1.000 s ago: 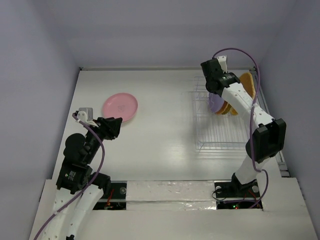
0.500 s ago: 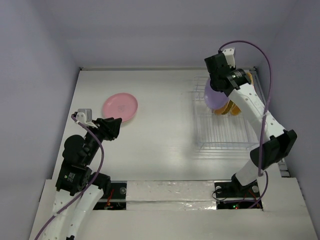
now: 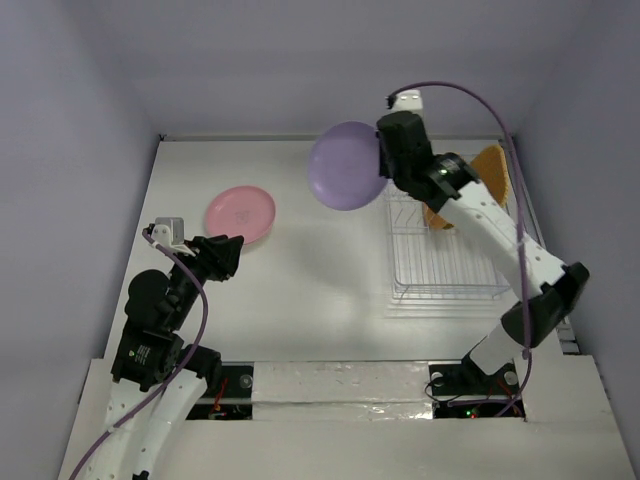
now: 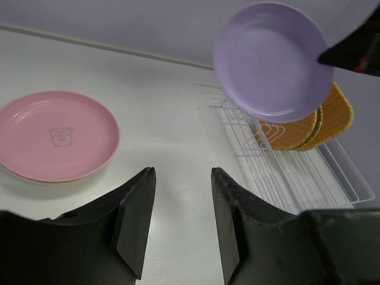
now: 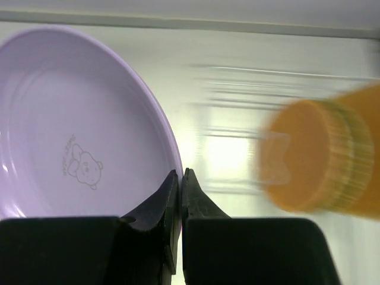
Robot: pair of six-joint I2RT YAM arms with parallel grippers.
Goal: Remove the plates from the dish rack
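Observation:
My right gripper (image 3: pixel 385 172) is shut on the rim of a lavender plate (image 3: pixel 345 165), holding it in the air left of the dish rack (image 3: pixel 440 262); its jaws (image 5: pixel 180 176) pinch the plate's edge (image 5: pixel 71 130). Orange-brown plates (image 3: pixel 478 185) stand in the rack's far end, blurred in the right wrist view (image 5: pixel 323 157). A pink plate (image 3: pixel 240 213) lies on the table at the left. My left gripper (image 4: pixel 181 178) is open and empty, just near of the pink plate (image 4: pixel 56 142). The lavender plate (image 4: pixel 270 59) and rack (image 4: pixel 297 175) show in the left wrist view.
The white table (image 3: pixel 320 260) is walled by pale lavender panels on the left, back and right. The rack stands close to the right wall. A taped white strip (image 3: pixel 340 380) runs along the near edge between the arm bases.
My right gripper has lifted the lavender plate out of the rack and carried it up and to the left. The left arm has not moved.

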